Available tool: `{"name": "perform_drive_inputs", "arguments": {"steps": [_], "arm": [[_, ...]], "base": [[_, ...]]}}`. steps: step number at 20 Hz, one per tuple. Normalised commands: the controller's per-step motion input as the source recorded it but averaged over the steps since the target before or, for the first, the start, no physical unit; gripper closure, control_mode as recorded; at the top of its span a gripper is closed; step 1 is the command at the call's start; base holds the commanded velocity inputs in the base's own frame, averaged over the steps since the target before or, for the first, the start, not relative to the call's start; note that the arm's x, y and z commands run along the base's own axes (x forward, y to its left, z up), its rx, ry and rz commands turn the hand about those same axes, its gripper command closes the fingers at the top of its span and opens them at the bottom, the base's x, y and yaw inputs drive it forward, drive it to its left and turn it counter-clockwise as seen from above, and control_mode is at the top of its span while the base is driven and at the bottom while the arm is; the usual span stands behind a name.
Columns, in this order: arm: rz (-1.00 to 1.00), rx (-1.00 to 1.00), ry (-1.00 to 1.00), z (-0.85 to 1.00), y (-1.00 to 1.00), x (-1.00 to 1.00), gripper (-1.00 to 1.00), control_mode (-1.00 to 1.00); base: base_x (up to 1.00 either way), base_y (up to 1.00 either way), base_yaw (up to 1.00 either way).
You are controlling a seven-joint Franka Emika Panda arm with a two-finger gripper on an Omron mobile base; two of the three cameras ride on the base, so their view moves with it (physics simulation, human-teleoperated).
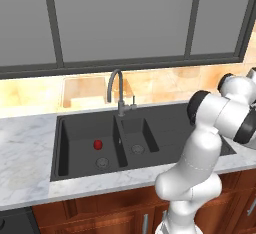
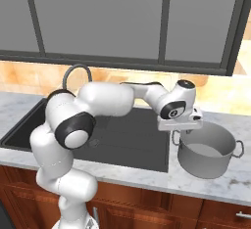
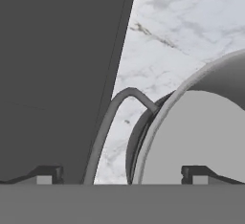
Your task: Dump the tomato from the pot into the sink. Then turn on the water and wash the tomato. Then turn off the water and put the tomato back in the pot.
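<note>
I see a marble counter [image 1: 25, 143] under a big window [image 1: 125, 18], with a black sink [image 1: 80, 123] set into it. The tap [image 1: 117, 90] stands at the back, at 12 o'clock from the middle wall of the sink. The tomato [image 1: 98, 144] lies in the wide basin, just at 11 o'clock from the round drain [image 1: 102, 162].

The pot [image 2: 206, 149] sits upright on the counter, right beside the flat end of the sink. My gripper [image 2: 180, 136] hangs over the pot's left rim. In the hand view the pot's loop handle [image 3: 117, 122] runs up between my two fingers [image 3: 45, 176], and the rim curves off toward 2 o'clock. The fingers are spread wide, one on each side of the handle, touching nothing. The tomato is well apart from them, back in the sink.
</note>
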Motion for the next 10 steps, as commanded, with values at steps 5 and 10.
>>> {"name": "perform_drive_inputs", "arguments": {"steps": [5, 10], "arm": [[0.0, 0.0, 0.0, 0.43, 0.3, -0.26, -1.0, -1.0], [0.0, 0.0, 0.0, 0.43, 0.76, -0.57, -1.0, -1.0]], "base": [[0.0, 0.0, 0.0], [0.0, 0.0, 0.0]]}}
